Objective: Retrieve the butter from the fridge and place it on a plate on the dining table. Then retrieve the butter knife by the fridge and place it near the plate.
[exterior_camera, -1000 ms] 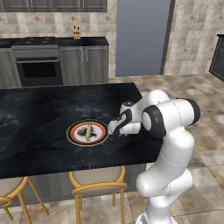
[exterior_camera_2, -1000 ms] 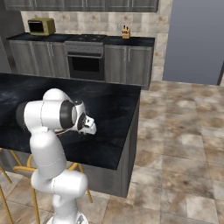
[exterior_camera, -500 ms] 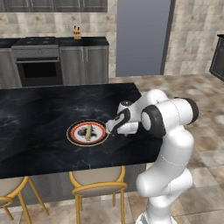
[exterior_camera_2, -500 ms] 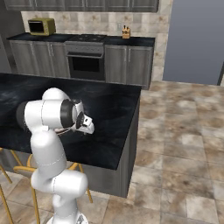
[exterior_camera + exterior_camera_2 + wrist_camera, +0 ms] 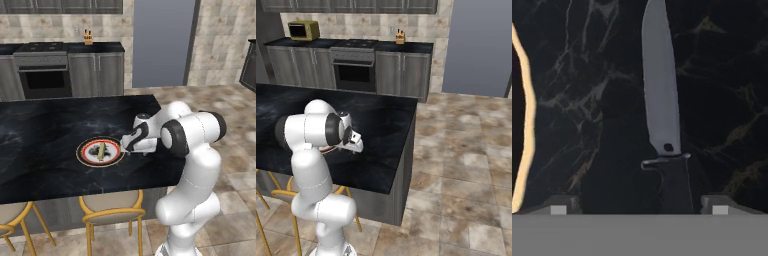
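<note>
One butter knife lies flat on the black marble table between the open end effector's fingertips, beside the plate holding butter.

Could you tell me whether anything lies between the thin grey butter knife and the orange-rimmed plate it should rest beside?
Nothing visible does. The thin grey butter knife lies flat on the glossy black marble dining table, with bare tabletop between it and the orange-rimmed round plate holding the small yellowish butter stick.
</note>
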